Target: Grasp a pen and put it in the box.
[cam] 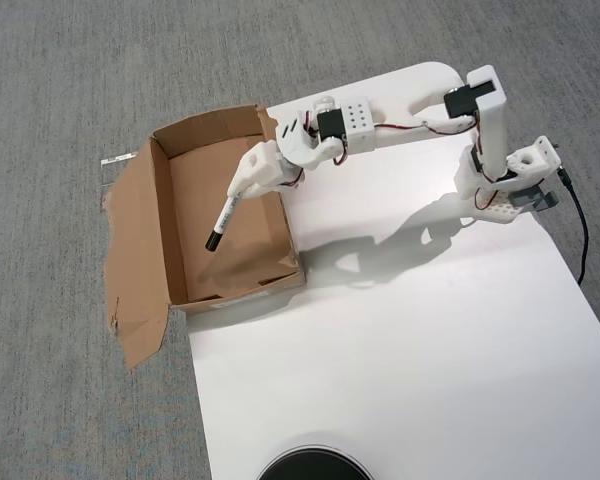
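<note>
In the overhead view the brown cardboard box [170,235] lies open on the white table at the left, with one flap spread out on its left side. My white gripper [242,187] reaches over the box's right wall from the arm on the right. It is shut on the upper end of the white pen [223,218]. The pen slants down and to the left inside the box, black cap lowest, near the box's middle. Whether the cap touches the box floor cannot be told.
A white table top extends right of the box, and the arm's base [510,185] stands on its far right. A black cable [580,235] runs along the table's right edge. A dark round object [315,466] sits at the bottom edge.
</note>
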